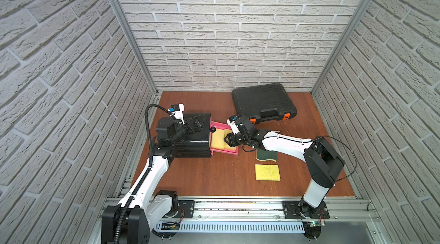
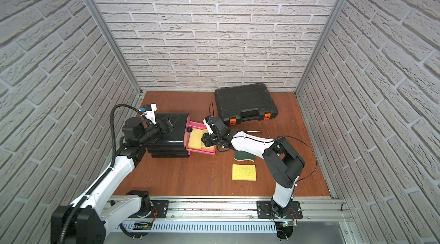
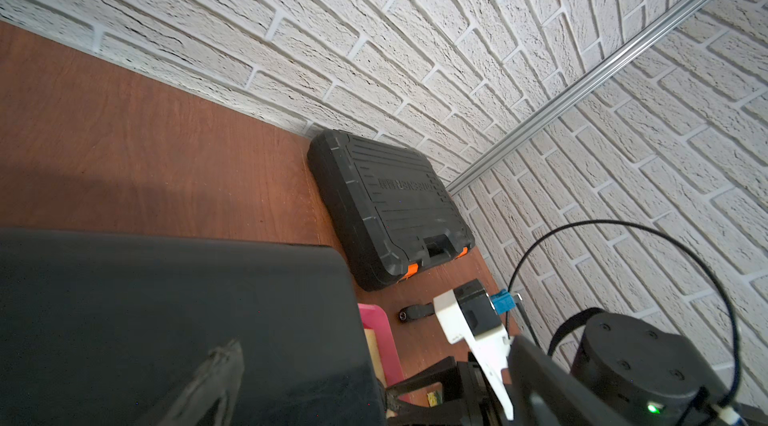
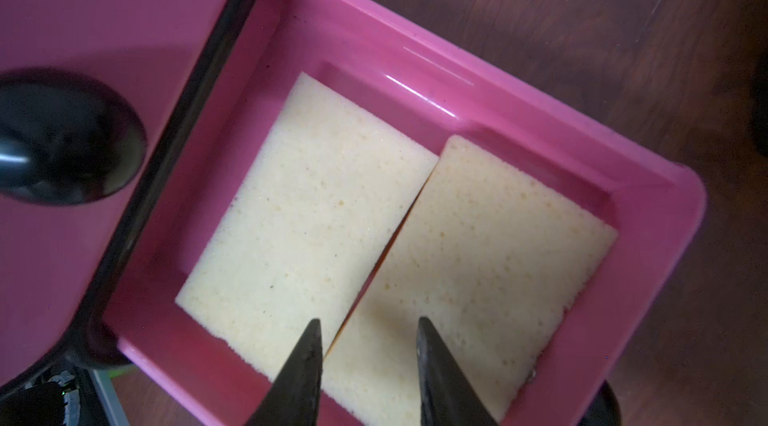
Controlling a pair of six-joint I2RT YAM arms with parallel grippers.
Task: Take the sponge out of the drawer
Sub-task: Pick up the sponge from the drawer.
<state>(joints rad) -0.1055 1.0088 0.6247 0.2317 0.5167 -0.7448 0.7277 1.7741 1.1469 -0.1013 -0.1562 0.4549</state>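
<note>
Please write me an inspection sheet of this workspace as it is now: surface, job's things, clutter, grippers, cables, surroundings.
surface: wooden table, no spills seen.
job's things: pink drawer pulled out of the black cabinet; two sponges side by side inside.
clutter: loose yellow sponge and green sponge on the table; closed case at the back; small metal rod near it.
grippers: left gripper open, over the cabinet top; right gripper open, over the drawer's sponges.
cables: hose along the left arm; thin loop at the right arm.
surroundings: brick-pattern walls.

Illegible embossed lettering on toolcase [image 3: 405, 186]
</note>
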